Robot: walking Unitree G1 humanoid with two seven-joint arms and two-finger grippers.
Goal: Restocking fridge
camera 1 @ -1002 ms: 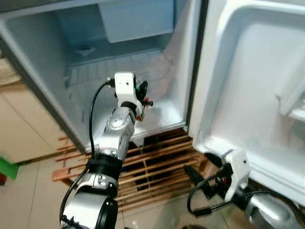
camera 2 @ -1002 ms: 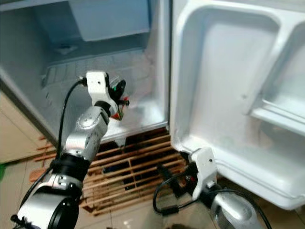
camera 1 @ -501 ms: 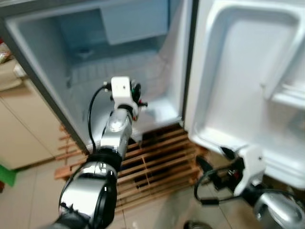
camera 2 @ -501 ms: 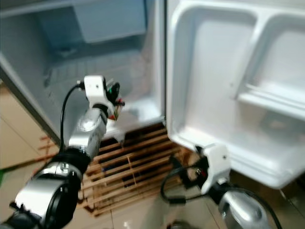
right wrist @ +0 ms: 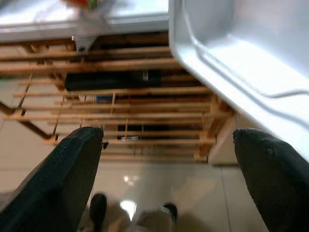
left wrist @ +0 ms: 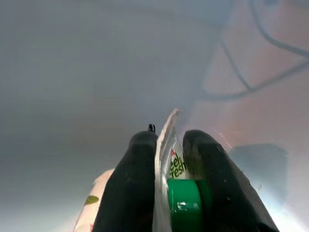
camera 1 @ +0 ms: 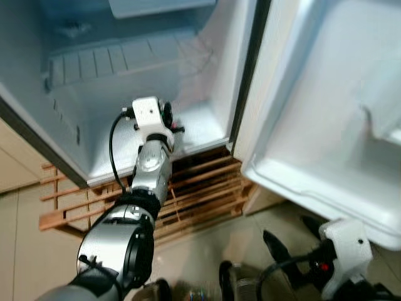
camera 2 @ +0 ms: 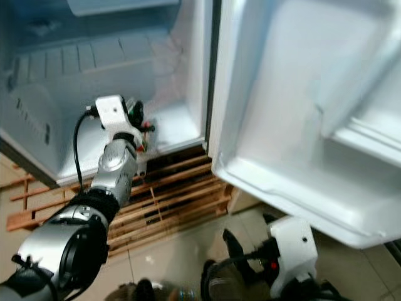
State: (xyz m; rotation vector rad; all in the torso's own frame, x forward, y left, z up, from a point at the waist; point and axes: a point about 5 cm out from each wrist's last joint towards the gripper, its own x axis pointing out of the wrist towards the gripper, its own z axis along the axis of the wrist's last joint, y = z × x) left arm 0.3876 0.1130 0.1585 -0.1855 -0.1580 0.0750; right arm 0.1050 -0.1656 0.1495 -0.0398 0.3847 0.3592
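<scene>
While the right claw (right wrist: 166, 179) hangs released, the left claw (left wrist: 166, 159) pinches a green-capped pouch (left wrist: 176, 193) between its fingers inside the fridge (camera 1: 125, 81).

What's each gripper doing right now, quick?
Left gripper: closed on a green-capped pouch, inside the fridge.
Right gripper: open, holding nothing, well above the floor.

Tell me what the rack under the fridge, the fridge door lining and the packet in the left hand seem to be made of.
Rack: bare wood, judging by its tan, unpainted slats.
Door lining: probably moulded plastic, white, smooth and glossy, with rounded ridges.
Packet, pinched in the left hand: thin white printed film or paper with a crimped edge; its green cap looks like plastic.
</scene>
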